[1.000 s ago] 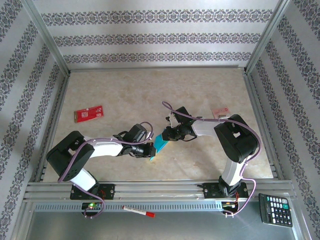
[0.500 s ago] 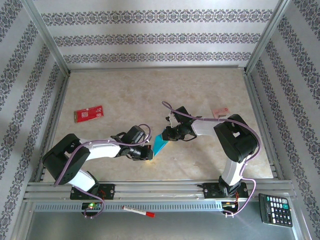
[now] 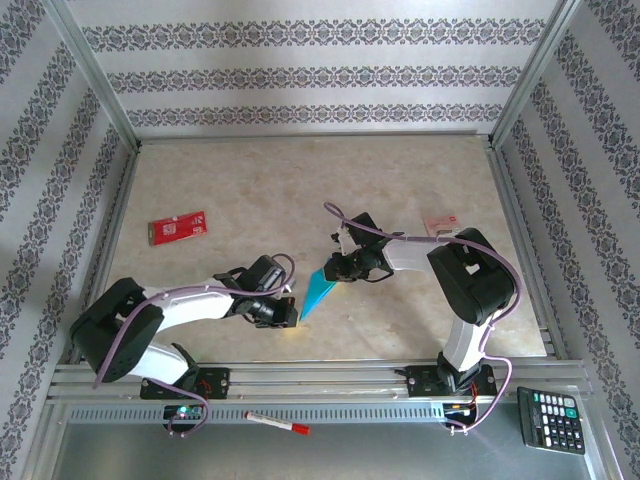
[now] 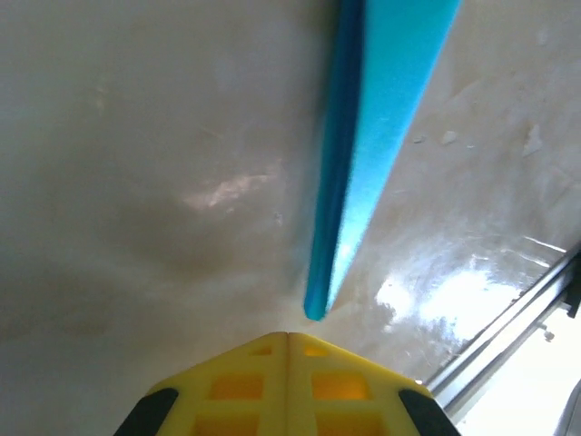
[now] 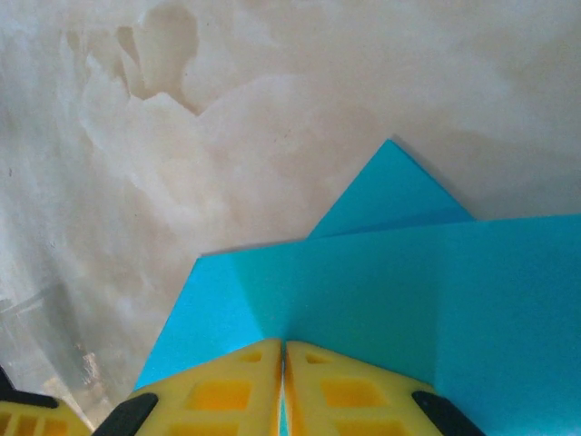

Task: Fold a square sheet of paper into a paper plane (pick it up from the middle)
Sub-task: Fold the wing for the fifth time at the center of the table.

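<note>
Teal-blue creased paper plane [image 3: 316, 291] sits pinched in right claw [image 5: 284, 345], pointed tip toward left claw [image 4: 288, 338]. Left claw clenched on nothing, just beside that tip.

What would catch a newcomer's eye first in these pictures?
The bright teal-blue paper plane stands out at the middle of the table, pinched at its wide end by the right gripper. The left gripper, shut, points at its sharp tip from close by. A red-and-white card lies far left.
</note>
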You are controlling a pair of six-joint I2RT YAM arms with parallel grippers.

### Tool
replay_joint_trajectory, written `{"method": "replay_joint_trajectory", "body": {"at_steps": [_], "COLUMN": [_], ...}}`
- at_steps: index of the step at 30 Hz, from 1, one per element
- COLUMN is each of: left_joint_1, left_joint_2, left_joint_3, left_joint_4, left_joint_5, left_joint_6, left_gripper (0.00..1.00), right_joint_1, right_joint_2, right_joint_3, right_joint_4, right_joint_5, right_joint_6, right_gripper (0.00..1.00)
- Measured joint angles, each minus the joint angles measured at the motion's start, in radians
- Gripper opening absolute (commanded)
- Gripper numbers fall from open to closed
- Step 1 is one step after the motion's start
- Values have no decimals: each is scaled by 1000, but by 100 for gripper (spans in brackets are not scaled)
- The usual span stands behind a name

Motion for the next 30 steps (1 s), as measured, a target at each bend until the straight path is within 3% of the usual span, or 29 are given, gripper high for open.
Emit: {"method": "replay_joint_trajectory", "body": {"at_steps": [7,16,30], "left_joint_1": [-19,4,34], "left_joint_2": [-6,156,198], "left_joint_3": [32,106,84], "left_joint_4": [57,121,188], "left_joint_5": [33,35,53], "left_joint_6": [-19,-18,-19], "left_gripper": [8,3,0], "right_joint_1": [0,0,0], "right_joint_2": [0,0,0], "right_joint_3": [0,0,1], "right_joint_4": [0,0,0], "right_joint_5": [0,0,0], "right_joint_6": [0,0,0], "right_gripper": [14,14,14]}}
